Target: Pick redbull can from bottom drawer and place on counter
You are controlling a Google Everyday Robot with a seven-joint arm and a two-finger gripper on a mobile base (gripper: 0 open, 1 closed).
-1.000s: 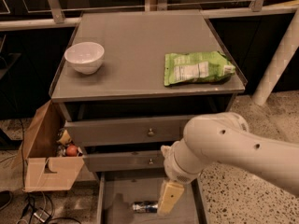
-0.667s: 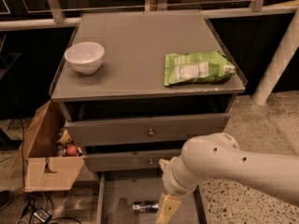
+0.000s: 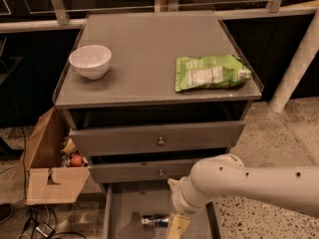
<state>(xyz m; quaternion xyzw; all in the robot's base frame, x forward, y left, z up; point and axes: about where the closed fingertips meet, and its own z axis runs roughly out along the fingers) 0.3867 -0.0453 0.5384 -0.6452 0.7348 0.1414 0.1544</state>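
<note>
The redbull can (image 3: 154,221) lies on its side on the floor of the open bottom drawer (image 3: 113,213), at the bottom edge of the view. My gripper (image 3: 175,229) hangs from the white arm just right of the can, low over the drawer and partly cut off by the frame edge; both cream fingers show. The grey counter (image 3: 144,54) is the cabinet top above.
A white bowl (image 3: 90,61) stands on the counter's left and a green snack bag (image 3: 210,72) on its right. Two upper knobbed drawers (image 3: 159,139) are slightly pulled out. A cardboard box (image 3: 47,168) with items sits on the floor left of the cabinet.
My arm has moved down and to the left, bringing the gripper lower into the bottom drawer and closer to the can. The can has not moved.
</note>
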